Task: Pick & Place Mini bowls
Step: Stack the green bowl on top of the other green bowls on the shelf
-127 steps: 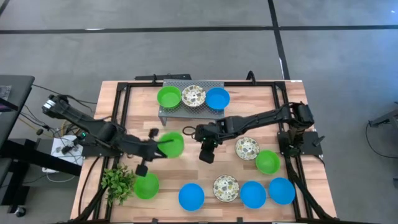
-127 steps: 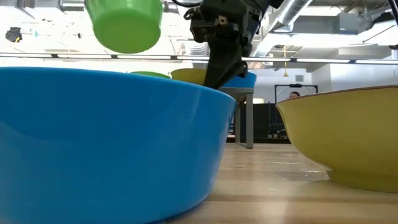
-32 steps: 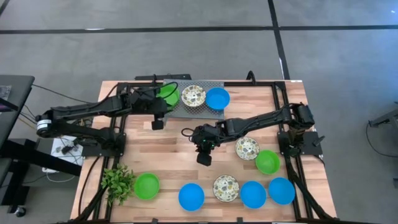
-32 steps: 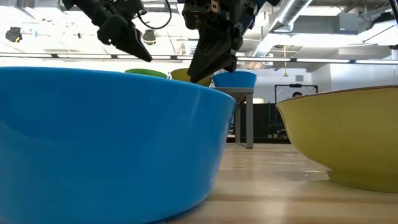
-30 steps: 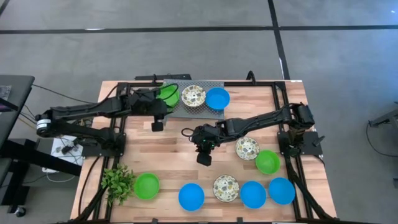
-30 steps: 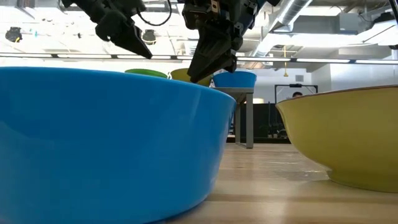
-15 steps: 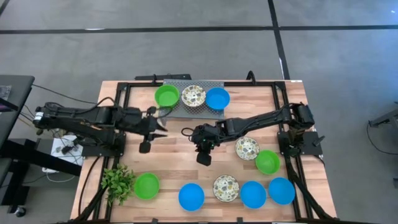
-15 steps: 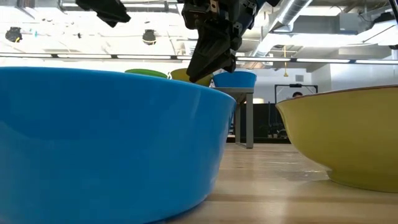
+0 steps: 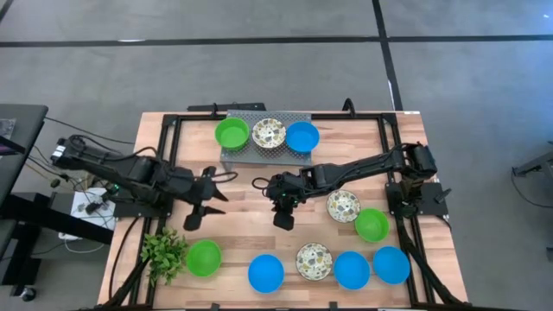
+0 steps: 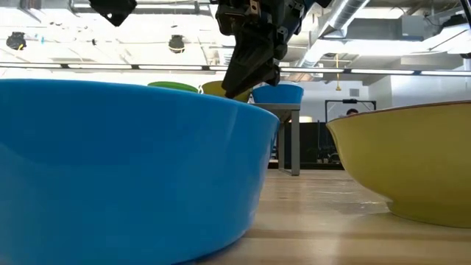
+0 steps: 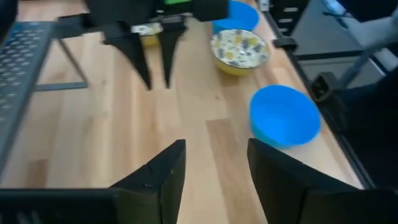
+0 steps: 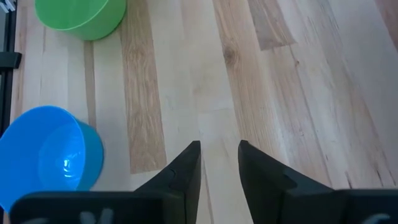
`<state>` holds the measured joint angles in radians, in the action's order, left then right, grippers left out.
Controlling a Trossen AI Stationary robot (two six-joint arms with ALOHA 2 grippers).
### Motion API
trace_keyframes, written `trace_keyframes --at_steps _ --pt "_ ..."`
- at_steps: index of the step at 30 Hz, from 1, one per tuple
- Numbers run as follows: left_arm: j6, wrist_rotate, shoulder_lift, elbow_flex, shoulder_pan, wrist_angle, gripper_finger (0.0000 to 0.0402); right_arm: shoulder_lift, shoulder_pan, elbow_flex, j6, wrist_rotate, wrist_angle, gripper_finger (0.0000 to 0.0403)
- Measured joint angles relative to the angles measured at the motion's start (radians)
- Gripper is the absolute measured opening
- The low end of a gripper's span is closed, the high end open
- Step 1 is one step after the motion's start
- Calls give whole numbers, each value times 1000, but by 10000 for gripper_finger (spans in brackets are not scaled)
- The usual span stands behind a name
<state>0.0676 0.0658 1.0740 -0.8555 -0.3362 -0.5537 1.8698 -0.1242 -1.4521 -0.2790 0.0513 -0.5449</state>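
Four mini bowls stand on the grey rack [image 9: 263, 154] at the far side: two nested green [image 9: 232, 134] ones, one floral [image 9: 269, 134] and one blue [image 9: 302, 136]. Several more sit on the wooden table: green [image 9: 204, 257], blue [image 9: 265, 272], floral [image 9: 313, 261], blue [image 9: 351, 269], blue [image 9: 390, 264], green [image 9: 371, 225] and floral [image 9: 343, 206]. My left gripper [image 9: 219, 187] hangs open above bare wood, left of centre, nothing between its fingers [image 11: 168, 168]. My right gripper [image 9: 262, 185] hovers at mid-table, pointing down-left, open by a narrow gap [image 12: 219, 149] over bare wood.
A small leafy plant [image 9: 164, 250] stands at the near left corner. A black frame [image 9: 173, 130] runs along the table's edges. Bare wood lies between the rack and the near row of bowls. In the low view a blue bowl [image 10: 132, 162] and a floral bowl's yellow wall [image 10: 405, 162] fill the foreground.
My left gripper has let go of the green bowl at the rack's left end. It has drawn back toward the table's near left, swinging away from the rack with its fingers open. The green bowl, tilted before, now sits level on the rack.
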Motion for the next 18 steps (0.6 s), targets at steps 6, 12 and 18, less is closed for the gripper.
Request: trace_keyframes --at_steps 6,12,18 --pt "121 -31 15 3 -95 -6 166 0 0 0 0 0 1 121" --pt "240 -85 79 73 -165 -8 158 0 0 0 0 0 7 139" --pt "282 -139 176 111 -194 -8 144 0 2 0 0 0 8 144"
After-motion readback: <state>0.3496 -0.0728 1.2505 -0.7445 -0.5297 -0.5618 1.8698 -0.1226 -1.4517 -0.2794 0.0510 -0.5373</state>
